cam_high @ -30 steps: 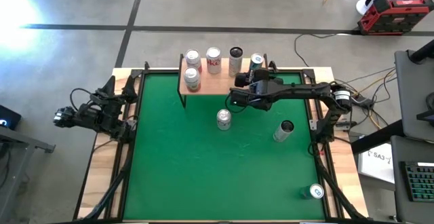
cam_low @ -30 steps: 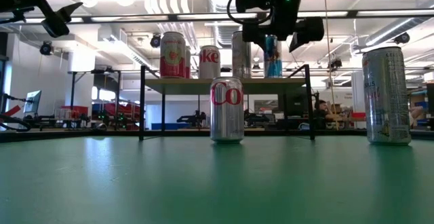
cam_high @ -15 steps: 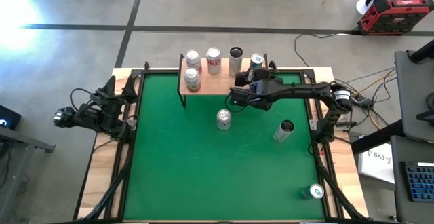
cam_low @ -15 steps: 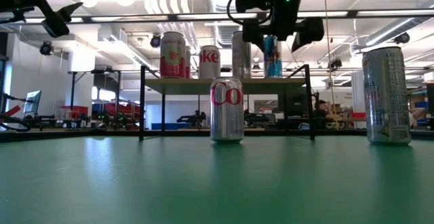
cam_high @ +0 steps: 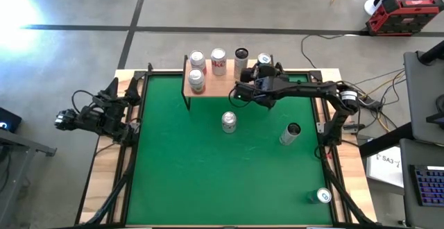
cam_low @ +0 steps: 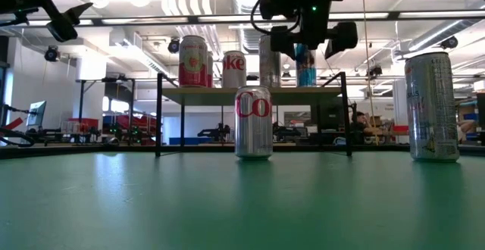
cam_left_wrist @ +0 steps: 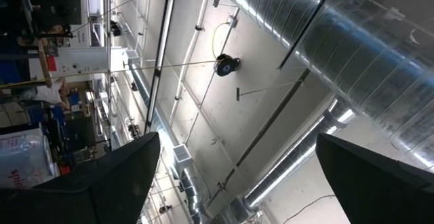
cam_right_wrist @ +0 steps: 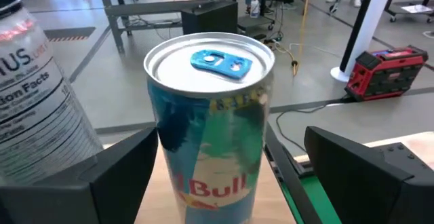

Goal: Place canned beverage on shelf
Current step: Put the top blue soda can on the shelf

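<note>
A blue and silver Red Bull can [cam_right_wrist: 210,115] stands upright on its base at the right end of the shelf [cam_high: 218,85], a light-wood board on thin black legs. My right gripper [cam_high: 261,69] is open, with one finger on either side of that can [cam_high: 262,60]. In the low view it hangs at can height [cam_low: 307,42]. The shelf also holds three other cans [cam_high: 198,57] and a tall dark-topped one [cam_high: 241,59]. My left gripper [cam_high: 121,89] waits open at the table's left edge, pointing up.
On the green mat [cam_high: 208,173] stand a Diet Coke can [cam_high: 229,122] just in front of the shelf, a tall silver can [cam_high: 290,133] to the right, and another can [cam_high: 323,196] near the front right corner. Cables and a red toolbox [cam_high: 402,14] lie beyond the table.
My right gripper's fingers have spread apart around the Red Bull can and let it go. The can stays upright on the shelf's right end.
</note>
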You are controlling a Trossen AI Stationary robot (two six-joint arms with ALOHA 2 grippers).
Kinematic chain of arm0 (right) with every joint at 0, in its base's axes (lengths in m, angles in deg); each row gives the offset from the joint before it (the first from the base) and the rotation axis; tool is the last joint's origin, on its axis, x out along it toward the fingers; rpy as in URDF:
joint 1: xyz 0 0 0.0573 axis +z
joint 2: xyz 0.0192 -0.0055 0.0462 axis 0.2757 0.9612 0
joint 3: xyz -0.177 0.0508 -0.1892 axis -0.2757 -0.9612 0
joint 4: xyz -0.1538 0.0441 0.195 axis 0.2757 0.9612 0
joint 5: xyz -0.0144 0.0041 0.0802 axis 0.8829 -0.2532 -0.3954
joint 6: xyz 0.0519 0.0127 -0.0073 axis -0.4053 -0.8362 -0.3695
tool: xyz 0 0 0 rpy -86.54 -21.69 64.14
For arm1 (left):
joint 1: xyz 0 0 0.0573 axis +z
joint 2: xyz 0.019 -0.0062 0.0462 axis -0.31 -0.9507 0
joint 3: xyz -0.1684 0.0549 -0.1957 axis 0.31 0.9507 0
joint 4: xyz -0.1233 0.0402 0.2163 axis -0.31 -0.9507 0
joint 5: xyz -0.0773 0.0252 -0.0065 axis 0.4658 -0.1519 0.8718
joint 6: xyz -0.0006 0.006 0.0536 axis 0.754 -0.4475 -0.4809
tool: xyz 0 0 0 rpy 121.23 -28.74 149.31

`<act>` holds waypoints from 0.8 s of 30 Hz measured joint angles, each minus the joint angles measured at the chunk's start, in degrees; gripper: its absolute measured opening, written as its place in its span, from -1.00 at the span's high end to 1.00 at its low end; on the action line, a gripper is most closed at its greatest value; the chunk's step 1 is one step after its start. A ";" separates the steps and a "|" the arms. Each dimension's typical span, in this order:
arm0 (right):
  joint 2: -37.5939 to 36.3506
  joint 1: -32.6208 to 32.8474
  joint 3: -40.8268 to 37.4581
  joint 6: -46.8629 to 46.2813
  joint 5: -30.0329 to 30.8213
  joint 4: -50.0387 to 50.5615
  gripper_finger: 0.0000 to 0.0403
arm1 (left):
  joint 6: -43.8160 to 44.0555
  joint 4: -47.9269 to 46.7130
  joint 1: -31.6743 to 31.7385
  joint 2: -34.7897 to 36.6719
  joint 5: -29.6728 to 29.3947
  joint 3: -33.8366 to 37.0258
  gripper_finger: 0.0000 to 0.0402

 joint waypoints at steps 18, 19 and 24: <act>1.03 0.51 1.36 -1.31 -1.17 5.68 -0.81 | 0.00 -0.94 -0.01 0.00 0.00 0.00 -0.89; 1.03 0.49 1.57 -2.89 -1.60 7.56 -0.81 | 0.00 -0.96 -0.01 0.00 0.00 0.00 -0.89; 0.99 0.55 3.06 -10.37 -4.42 14.70 -0.81 | 0.00 -0.94 -0.02 0.00 0.00 0.00 -0.89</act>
